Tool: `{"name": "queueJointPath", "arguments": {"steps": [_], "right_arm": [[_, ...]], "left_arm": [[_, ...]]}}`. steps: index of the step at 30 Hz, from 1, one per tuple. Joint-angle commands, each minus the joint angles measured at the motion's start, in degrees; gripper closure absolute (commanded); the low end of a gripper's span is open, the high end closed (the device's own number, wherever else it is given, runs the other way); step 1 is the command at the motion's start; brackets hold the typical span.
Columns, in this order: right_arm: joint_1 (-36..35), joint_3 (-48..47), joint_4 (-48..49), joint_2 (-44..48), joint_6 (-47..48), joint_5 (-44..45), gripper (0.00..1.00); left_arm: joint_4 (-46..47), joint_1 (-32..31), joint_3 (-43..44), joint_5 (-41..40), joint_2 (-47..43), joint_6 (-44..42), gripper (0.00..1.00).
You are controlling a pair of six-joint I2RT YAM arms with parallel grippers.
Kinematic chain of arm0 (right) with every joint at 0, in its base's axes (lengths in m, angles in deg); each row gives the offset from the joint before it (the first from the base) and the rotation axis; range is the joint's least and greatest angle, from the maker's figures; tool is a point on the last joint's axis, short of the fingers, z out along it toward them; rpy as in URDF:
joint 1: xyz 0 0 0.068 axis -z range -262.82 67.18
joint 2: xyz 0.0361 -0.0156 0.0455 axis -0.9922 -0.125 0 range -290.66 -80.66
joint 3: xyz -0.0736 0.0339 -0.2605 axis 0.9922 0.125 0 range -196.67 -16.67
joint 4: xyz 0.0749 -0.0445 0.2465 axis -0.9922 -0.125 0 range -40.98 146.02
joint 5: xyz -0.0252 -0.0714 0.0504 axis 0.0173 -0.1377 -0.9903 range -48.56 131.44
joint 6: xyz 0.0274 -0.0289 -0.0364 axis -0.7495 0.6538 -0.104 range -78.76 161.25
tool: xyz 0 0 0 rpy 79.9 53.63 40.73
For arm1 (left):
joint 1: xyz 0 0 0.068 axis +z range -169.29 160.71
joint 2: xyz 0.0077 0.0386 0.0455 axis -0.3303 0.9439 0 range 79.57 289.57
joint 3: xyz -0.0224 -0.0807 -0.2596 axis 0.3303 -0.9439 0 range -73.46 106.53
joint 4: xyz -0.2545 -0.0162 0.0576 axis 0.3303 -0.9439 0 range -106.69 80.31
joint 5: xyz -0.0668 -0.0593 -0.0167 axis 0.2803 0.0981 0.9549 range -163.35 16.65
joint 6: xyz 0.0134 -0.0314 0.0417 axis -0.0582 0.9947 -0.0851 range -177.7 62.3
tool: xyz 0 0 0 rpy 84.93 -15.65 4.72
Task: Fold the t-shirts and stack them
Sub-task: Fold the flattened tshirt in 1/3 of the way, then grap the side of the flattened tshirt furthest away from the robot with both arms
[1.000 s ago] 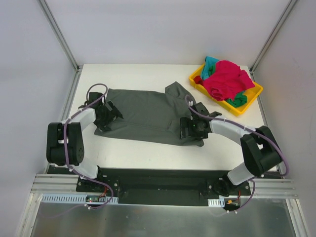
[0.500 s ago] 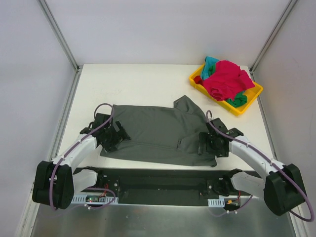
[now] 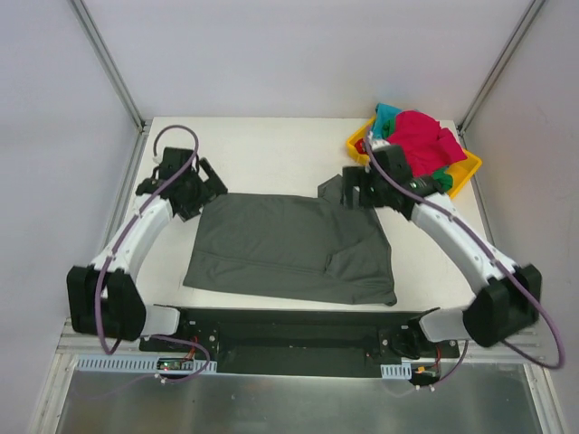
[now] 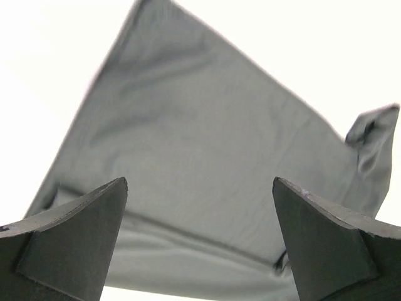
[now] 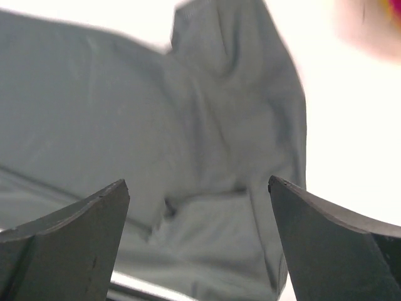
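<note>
The dark olive-grey t-shirt (image 3: pixel 285 249) lies spread on the white table (image 3: pixel 262 145), filling the middle and reaching toward the 6 o'clock edge close to the arm bases. Most of it is flat. A sleeve (image 3: pixel 333 188) bunches up at its 1 o'clock corner, and a flap of cloth is creased over on the 3 o'clock side.

The left gripper (image 3: pixel 201 192) hangs by the shirt's 10 o'clock corner. Its fingers (image 4: pixel 75 244) are spread wide apart with nothing between them, and the left wrist view shows the cloth lying below, clear of the tips.

The right gripper (image 3: pixel 355 190) sits at the shirt's 1 o'clock corner, just beside the bunched sleeve. Its fingers (image 5: pixel 62 238) are likewise spread wide and hold nothing, with the rumpled sleeve showing in the gap between them from the right wrist view.

At the table's 2 o'clock corner stands the yellow tray (image 3: pixel 463 183), set at an angle, with the other t-shirts heaped in it unfolded. The magenta-red shirt (image 3: pixel 421 136) lies on top, the teal shirt (image 3: pixel 386 113) peeks out at the tray's 11 o'clock end, and the green shirt (image 3: pixel 441 179) shows at its 5 o'clock side. The right arm's forearm passes close by the tray's 6 o'clock end
</note>
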Motion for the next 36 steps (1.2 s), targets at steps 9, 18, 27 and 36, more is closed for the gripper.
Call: {"name": "queueJointPath", "arguments": {"steps": [9,18,27,36], "right_arm": [[0.22,-54.18,-7.64,-50.72,13.07,6.94,0.01],[1.45,-69.52,-10.30,-67.54,12.20,14.06,0.13],[3.74,-66.27,-9.59,-70.80,7.98,12.40,0.13],[5.15,-63.81,-10.64,-70.45,4.90,7.13,0.36]], "left_arm": [[-2.98,7.68,26.73,-6.90,31.62,-8.18,0.08],[-9.56,7.77,40.72,-7.25,48.68,-9.85,0.30],[-10.10,7.68,37.56,-4.63,50.97,-10.30,0.57],[-10.18,7.50,35.63,-4.18,51.68,-10.64,0.98]]}}
